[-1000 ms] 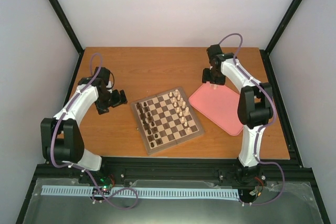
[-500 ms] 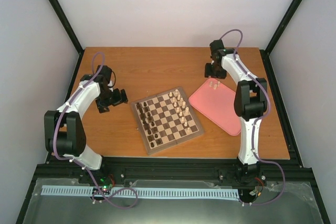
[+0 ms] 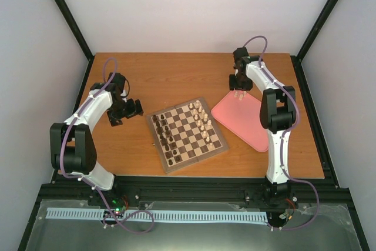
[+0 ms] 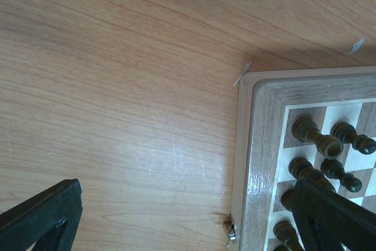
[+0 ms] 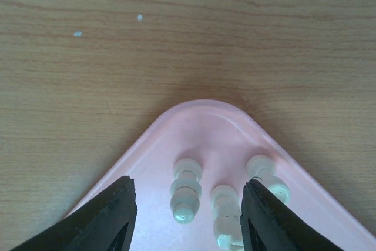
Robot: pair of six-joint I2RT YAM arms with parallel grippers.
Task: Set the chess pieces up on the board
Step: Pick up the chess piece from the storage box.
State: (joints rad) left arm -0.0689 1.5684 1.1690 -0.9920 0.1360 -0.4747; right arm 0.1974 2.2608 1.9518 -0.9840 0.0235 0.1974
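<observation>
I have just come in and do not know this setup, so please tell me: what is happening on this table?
Two robot arms are setting up a chess set. The right end effector is open at the far corner of the pink tray, where three pale chess pieces sit; it grips none yet. The left end effector is open and empty beside the left edge of the board, near the dark pieces. Other pale pieces stand on the board's right side.
</observation>
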